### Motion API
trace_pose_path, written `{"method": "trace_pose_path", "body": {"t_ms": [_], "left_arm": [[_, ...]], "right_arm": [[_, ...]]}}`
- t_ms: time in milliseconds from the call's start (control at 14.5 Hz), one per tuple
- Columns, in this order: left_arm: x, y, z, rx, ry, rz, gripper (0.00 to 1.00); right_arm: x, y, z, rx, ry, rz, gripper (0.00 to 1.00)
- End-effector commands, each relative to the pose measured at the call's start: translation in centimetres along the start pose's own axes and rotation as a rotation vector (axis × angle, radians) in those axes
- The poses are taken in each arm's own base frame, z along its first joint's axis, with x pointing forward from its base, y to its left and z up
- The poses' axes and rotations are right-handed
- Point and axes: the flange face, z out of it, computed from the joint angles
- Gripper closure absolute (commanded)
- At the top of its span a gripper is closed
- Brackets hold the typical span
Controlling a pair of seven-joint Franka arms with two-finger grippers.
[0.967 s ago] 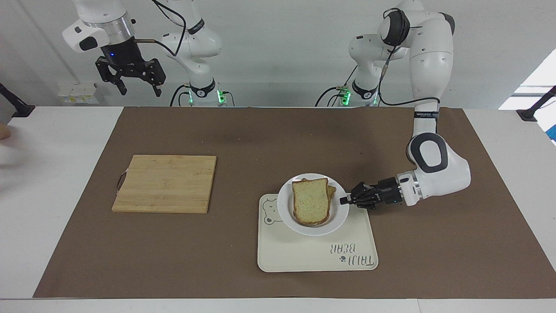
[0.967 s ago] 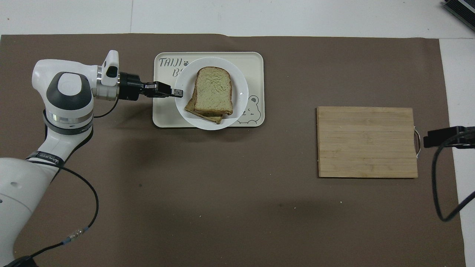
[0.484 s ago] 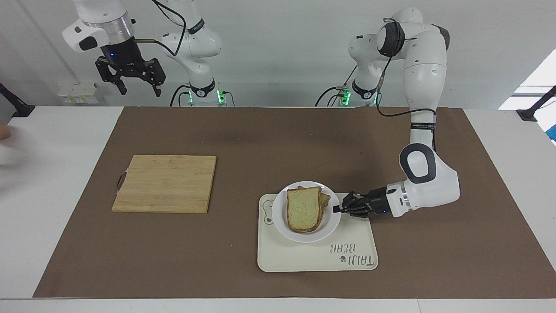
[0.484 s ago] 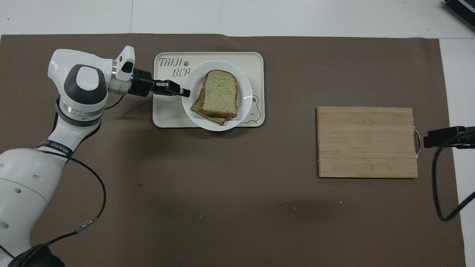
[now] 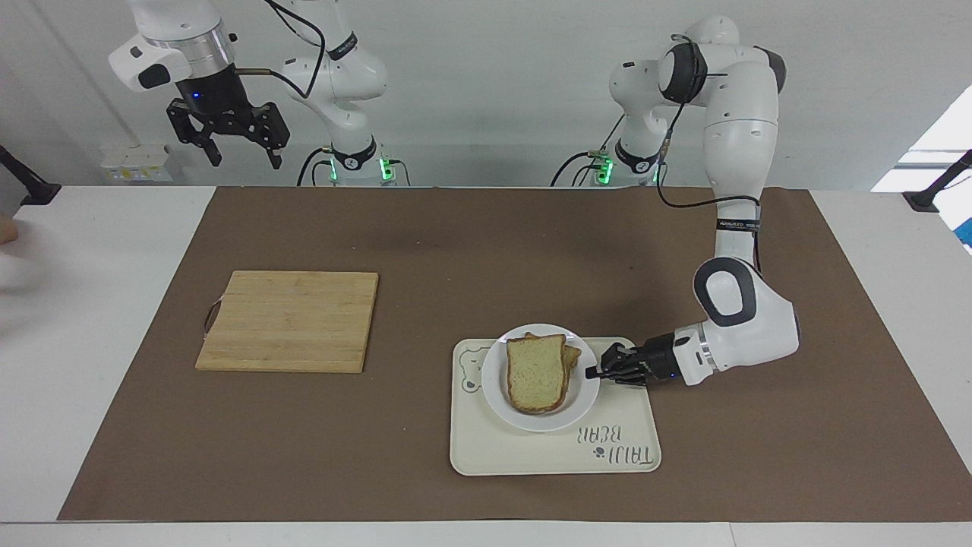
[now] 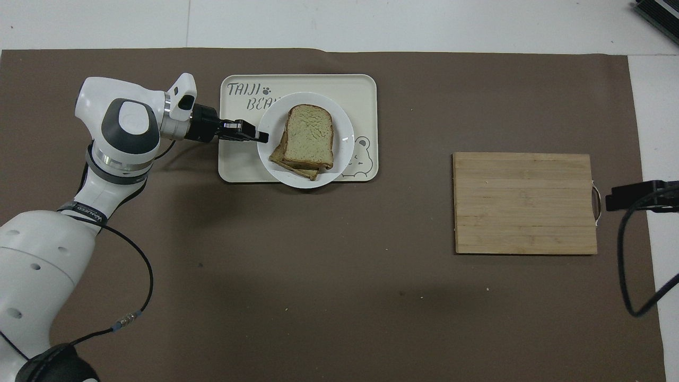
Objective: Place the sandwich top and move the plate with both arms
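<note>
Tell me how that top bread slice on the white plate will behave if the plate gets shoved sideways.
The sandwich top lies loose and slightly askew on the slice below, so it may slide off-line if jerked. It looks light and soft, so it would likely bend rather than break. The plate sits flat on the tray and looks smooth, so it should glide rather than tip.

A matt brown paper-like mat (image 5: 486,251) covers the smooth white tabletop (image 5: 99,319), carrying a pale slatted wooden cutting board (image 5: 288,320), a smooth cream plastic-looking rectangular tray (image 5: 531,452) and a glossy round white plate (image 5: 585,395) under porous, brown-crusted speckled bread (image 5: 538,372).
</note>
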Motion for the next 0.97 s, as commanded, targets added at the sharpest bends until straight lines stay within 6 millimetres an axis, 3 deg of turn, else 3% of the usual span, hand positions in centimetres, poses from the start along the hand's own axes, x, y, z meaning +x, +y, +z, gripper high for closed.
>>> {"method": "trace_pose_path", "body": {"t_ms": [0, 207, 345, 898], "left_arm": [[-0.2, -1.3, -1.7, 0.024, 0.017, -0.022, 0.0], [-0.3, -2.9, -5.8, 0.022, 0.042, -0.045, 0.0], [-0.3, -2.0, -8.7, 0.073, 0.042, -0.017, 0.0], [-1.6, 5.9, -18.8, 0.451, -0.009, -0.067, 0.0]], "right_arm": [[-0.4, 0.3, 0.0, 0.023, 0.005, -0.013, 0.0], [-0.4, 0.3, 0.0, 0.023, 0.005, -0.013, 0.0], [-0.4, 0.3, 0.0, 0.023, 0.005, -0.013, 0.0], [-0.4, 0.3, 0.0, 0.023, 0.007, -0.013, 0.0]]}}
